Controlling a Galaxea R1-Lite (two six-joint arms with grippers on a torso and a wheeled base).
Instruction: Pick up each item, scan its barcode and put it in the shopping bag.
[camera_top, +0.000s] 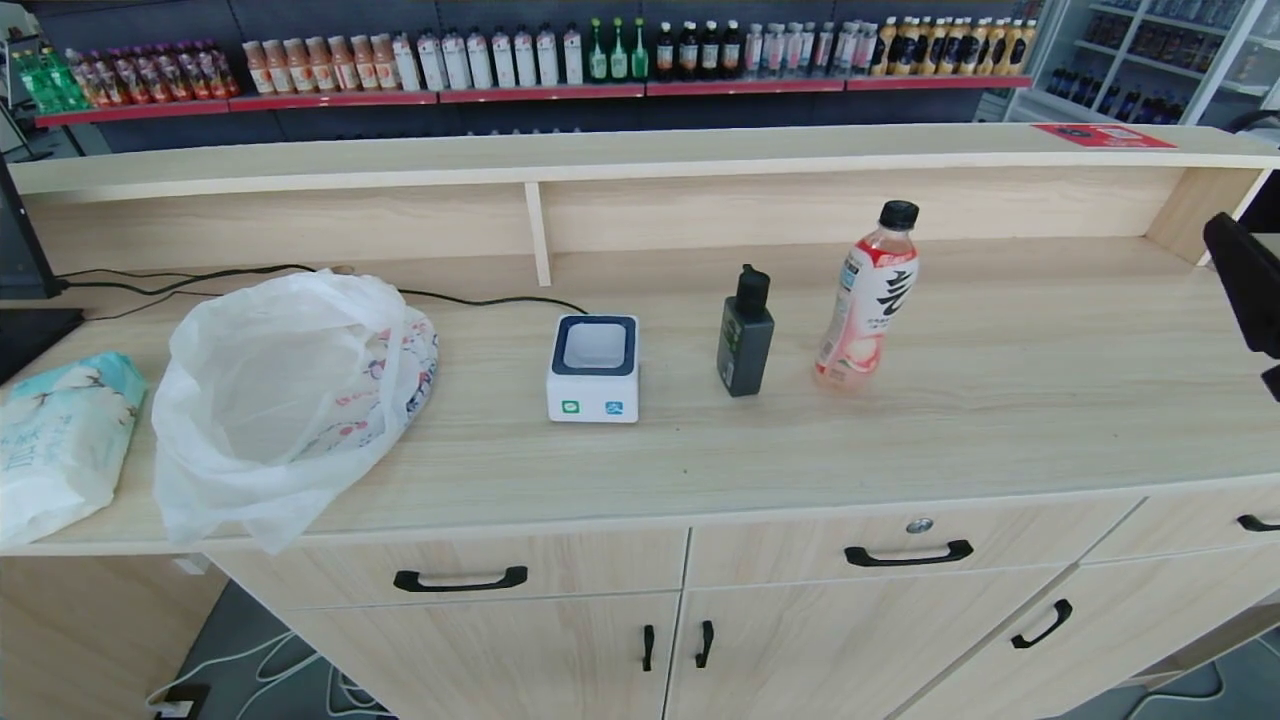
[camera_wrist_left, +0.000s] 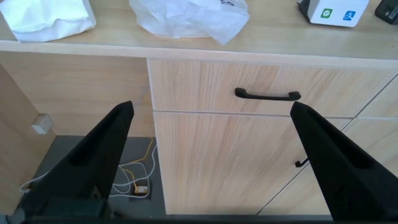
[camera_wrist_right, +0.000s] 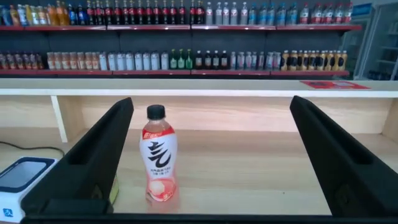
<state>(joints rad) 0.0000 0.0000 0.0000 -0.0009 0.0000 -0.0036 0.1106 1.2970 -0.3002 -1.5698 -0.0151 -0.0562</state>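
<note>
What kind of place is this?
Most likely a small shop's checkout counter: a barcode scanner sits on the wooden counter, a shopping bag lies near it, and shelves of bottled drinks line the back wall.

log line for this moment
right gripper: open, facing pink bottle | left gripper: open, facing drawer | dark bottle: between scanner and pink bottle | bag: left of scanner

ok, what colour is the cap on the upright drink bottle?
Black. The cap sits on a drink bottle with pink liquid; it shows best in the right wrist view.
</note>
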